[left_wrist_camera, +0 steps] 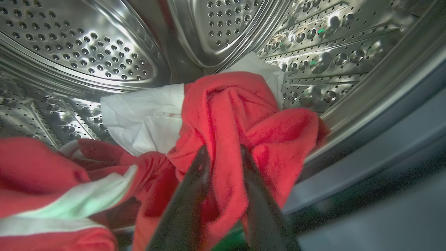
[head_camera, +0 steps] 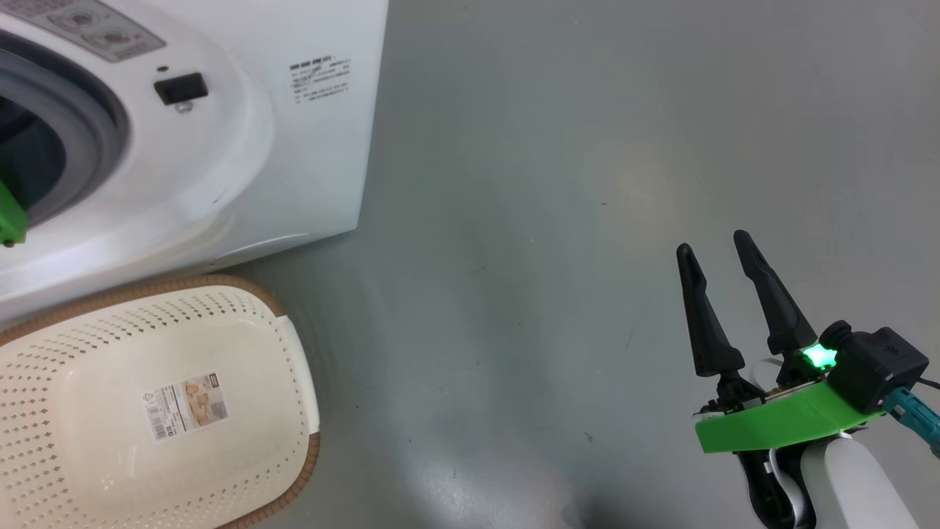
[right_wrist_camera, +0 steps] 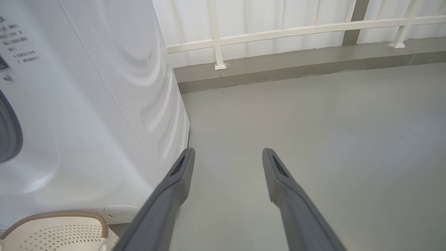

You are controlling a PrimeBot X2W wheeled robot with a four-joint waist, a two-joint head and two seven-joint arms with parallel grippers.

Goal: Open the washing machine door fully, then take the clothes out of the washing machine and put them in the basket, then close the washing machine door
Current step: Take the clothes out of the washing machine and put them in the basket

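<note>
- The left gripper (left_wrist_camera: 224,151) is deep inside the big white front-loading washing machine (head_camera: 294,147), with its perforated steel drum (left_wrist_camera: 87,52) all around it.
- The clothes (left_wrist_camera: 226,104), bright red fabric with white trim and a pale white piece (left_wrist_camera: 146,115) tucked behind, are heaped at the bottom of that drum, towards its front lip.
- Its two dark fingers stand either side of a raised ridge of red cloth, and cloth fills the gap between them. I cannot tell whether they are truly biting it or only straddling it.
- That ridge runs straight away from the fingers towards the back of the drum, along their own line, so I reckon the pull has to come straight back out through the mouth.
- The right gripper (head_camera: 713,244) hangs over the bare grey floor (head_camera: 551,220), well apart from the machine. Its fingers are spread wide with nothing between them.
- The left arm is plainly the nearer one.
- The small cream perforated plastic basket (head_camera: 242,316) with the brown woven rim sits on the floor, tight against the foot of the machine's front and below the opening.
</note>
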